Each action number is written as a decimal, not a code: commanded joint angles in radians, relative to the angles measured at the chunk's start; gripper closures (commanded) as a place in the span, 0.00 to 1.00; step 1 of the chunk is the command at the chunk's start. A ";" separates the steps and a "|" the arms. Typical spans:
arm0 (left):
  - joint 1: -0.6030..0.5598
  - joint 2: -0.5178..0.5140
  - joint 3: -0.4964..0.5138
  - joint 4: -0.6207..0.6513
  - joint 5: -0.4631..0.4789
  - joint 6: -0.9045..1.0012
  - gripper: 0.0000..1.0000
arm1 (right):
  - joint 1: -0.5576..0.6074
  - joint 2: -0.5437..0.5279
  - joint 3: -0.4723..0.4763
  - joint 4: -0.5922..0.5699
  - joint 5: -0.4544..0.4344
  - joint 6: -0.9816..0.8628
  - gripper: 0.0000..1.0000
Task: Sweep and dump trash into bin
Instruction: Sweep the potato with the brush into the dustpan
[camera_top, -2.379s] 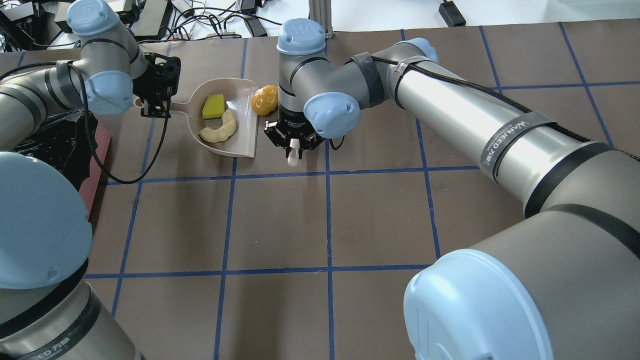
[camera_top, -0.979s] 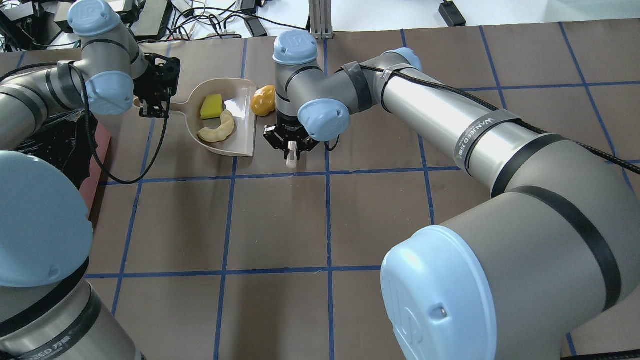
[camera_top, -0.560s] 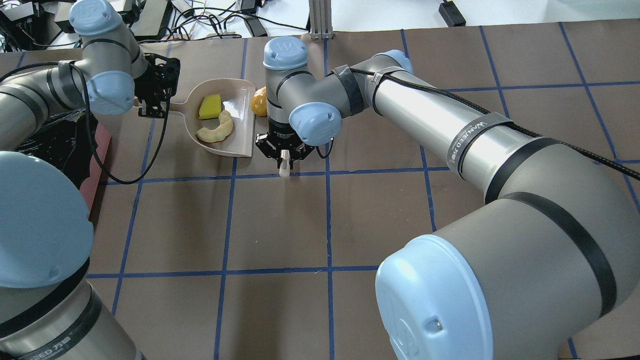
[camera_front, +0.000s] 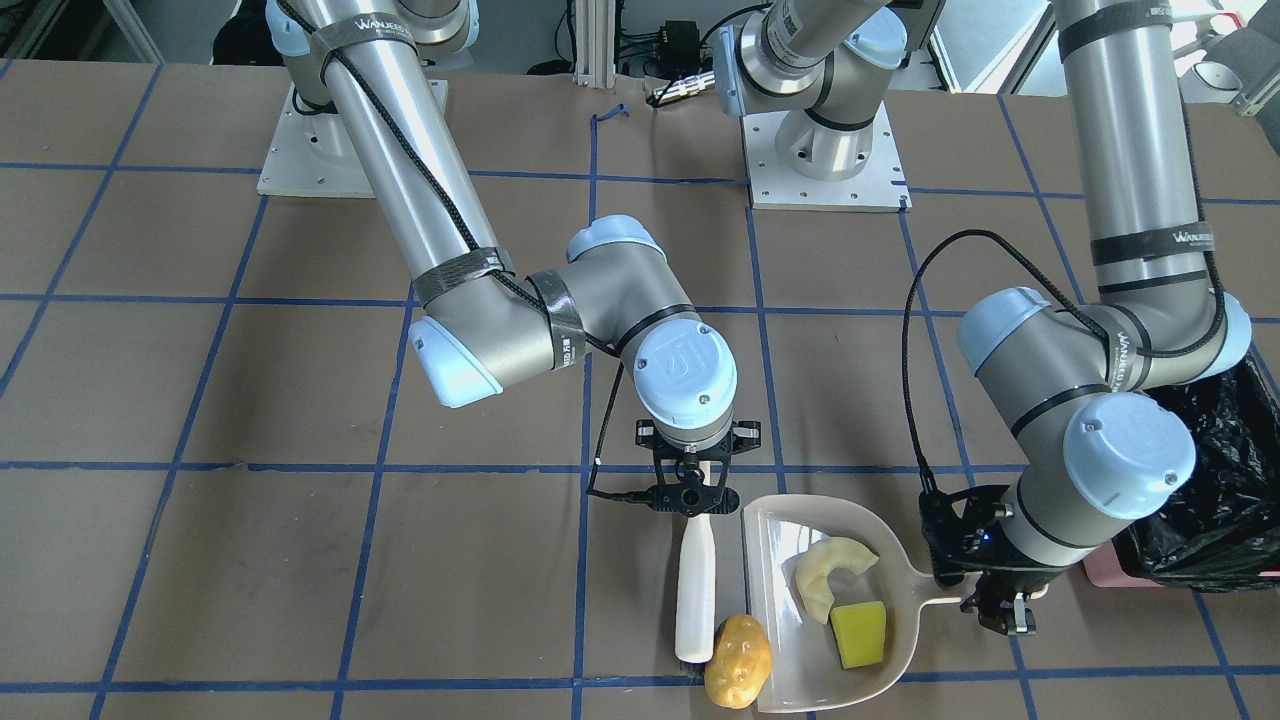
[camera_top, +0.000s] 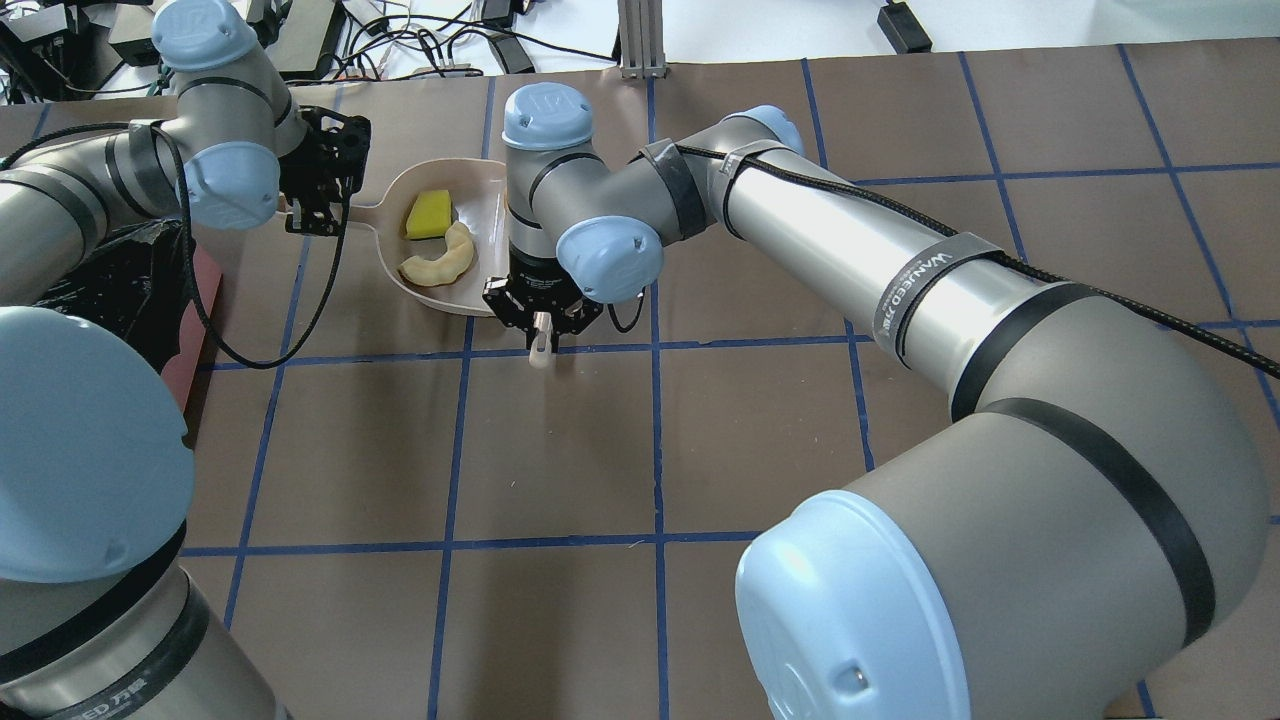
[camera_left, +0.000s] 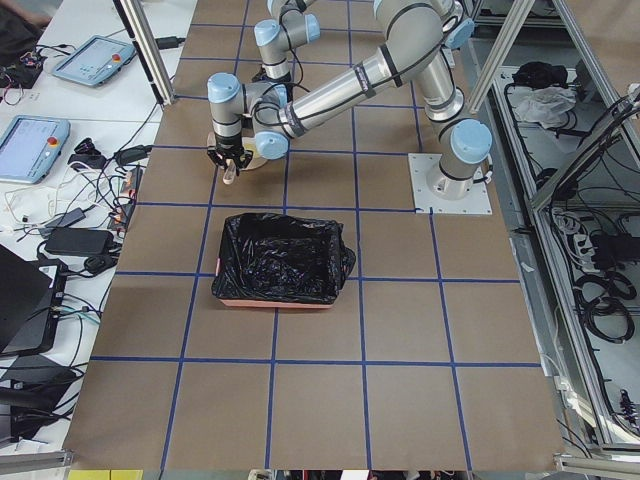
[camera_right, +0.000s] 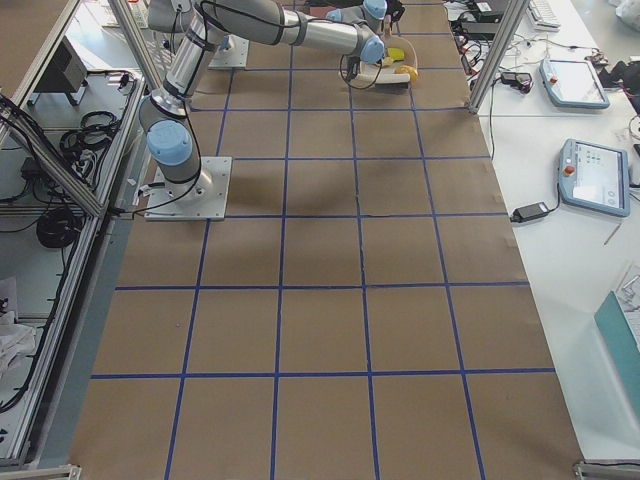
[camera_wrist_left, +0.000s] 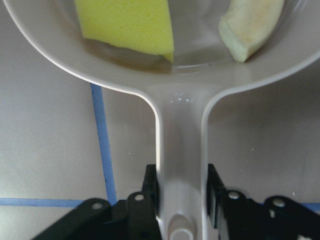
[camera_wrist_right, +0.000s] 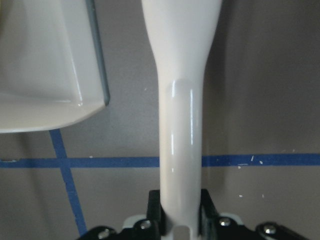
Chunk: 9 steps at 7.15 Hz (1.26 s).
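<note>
1. The right gripper (camera_front: 690, 497) is clamping the white brush (camera_front: 695, 590) by its handle. The potato (camera_front: 738, 660) is lying just outside the dustpan (camera_front: 775, 545)'s open lip, beside the bristle end.
2. Seen from the front, the brush should be pushing toward 3 o'clock, bristles low, so the potato isn't rolling past the lip.
3. The left gripper (camera_front: 1003, 605) is pinching the pan's handle.
4. The pan is holding 2 pieces, crescent slice (camera_front: 812, 585) and sponge (camera_front: 860, 633). The bin (camera_front: 1105, 577), at its 3 o'clock, is showing only black liner (camera_front: 1220, 500).
</note>
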 joint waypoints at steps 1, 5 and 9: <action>-0.003 0.000 0.000 0.000 0.004 -0.004 0.80 | 0.019 0.001 -0.022 -0.001 0.020 0.015 1.00; -0.005 0.000 -0.002 0.000 0.004 -0.010 0.80 | 0.074 0.010 -0.070 -0.009 0.047 0.055 1.00; -0.003 -0.002 -0.002 0.005 -0.003 -0.011 0.80 | 0.101 0.009 -0.126 -0.015 0.060 0.086 1.00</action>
